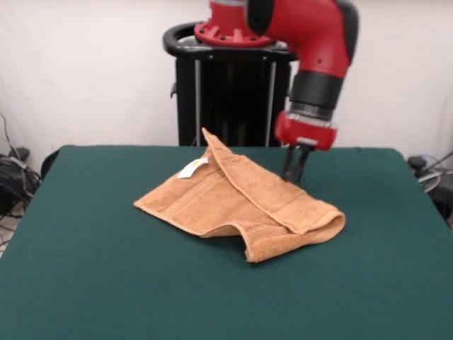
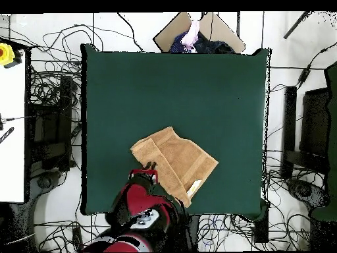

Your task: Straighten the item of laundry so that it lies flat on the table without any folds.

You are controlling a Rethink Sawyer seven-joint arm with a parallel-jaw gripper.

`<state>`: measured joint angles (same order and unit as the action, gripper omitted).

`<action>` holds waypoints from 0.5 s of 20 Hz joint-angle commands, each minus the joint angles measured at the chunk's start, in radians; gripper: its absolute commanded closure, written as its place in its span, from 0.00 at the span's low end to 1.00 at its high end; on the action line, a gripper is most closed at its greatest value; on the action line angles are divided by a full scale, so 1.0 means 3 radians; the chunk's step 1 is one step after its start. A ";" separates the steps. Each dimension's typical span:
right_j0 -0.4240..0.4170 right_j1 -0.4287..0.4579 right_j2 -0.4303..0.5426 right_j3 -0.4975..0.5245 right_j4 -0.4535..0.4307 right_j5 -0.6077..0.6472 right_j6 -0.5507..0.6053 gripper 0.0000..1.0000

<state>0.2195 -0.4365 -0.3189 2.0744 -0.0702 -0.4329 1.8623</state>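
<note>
Rumpled orange-tan terry towel (image 1: 241, 205) folded over itself on dark green felt table (image 1: 85, 283), white tag (image 1: 192, 168) showing; black gripper (image 1: 294, 177) at far fold, finger state unclear.

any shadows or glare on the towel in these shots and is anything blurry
Front view: soft even light, a dark shadow under the towel fold's raised front edge, no glare; the tool looks slightly soft. Overhead view: flat light, no glare on the table.
</note>
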 commanded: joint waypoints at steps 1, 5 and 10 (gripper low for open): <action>-0.0384 -0.0056 0.0666 -0.0526 -0.0005 0.0888 0.0306 0.00; -0.0630 -0.0270 0.1022 -0.0666 0.0107 0.1627 0.0224 0.00; -0.0707 -0.0371 0.1200 -0.0784 0.0206 0.2012 0.0273 0.00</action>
<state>0.0287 -0.5053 -0.1747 1.9899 -0.0708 0.0172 1.8623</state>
